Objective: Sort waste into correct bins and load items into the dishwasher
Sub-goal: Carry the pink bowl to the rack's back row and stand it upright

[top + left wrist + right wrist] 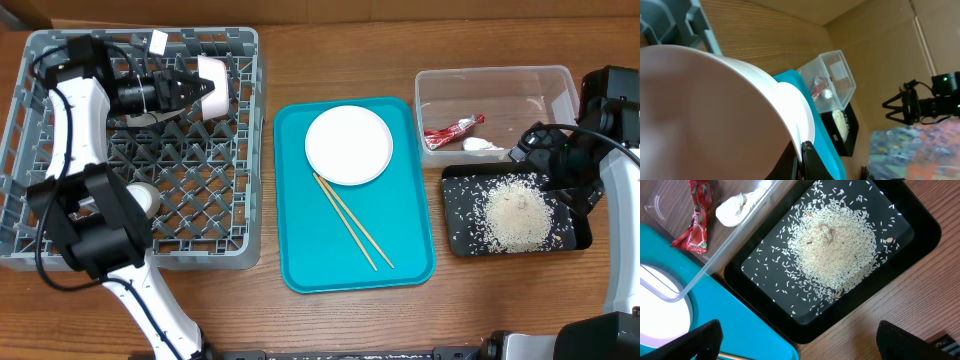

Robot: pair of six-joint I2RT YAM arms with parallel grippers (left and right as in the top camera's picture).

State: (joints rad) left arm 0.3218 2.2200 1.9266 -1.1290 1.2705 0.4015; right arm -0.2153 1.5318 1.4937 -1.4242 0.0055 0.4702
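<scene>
**Wooden table with two arms: bowl gripped over the rack, rice tray under the open claw**

Wooden tabletop [340, 320] carries all items; cardboard stands behind it in the left wrist view.

Left claw [196, 90]: closed tight on the rim of a white bowl [214, 86]. The bowl is held on its side above the far part of the grey rack [240, 150], which lies directly beneath the claw. In the left wrist view the bowl [715, 110] fills most of the frame, and two dark fingers pinch its edge. Behind this claw, toward the arm's base, a white cup [146, 198] sits in the rack, partly hidden by the arm.

Right claw [556, 165]: spread as wide as it goes and holding nothing. In its own wrist view the claw [797, 330] has a finger at each lower corner. Straight below it lies the black tray [920, 235], with rice [835, 245] heaped in the middle and scattered around. Just beyond the claw, touching the black tray, stands the clear tub [497, 78]. It holds the red-and-white wrapper [452, 132] and the white scrap [483, 145].

Between the two claws lies the teal tray [300, 250]. The plate [348, 145] rests on its far half. The chopsticks [352, 224] lie slanted on the near half, their far ends at the plate's edge.
</scene>
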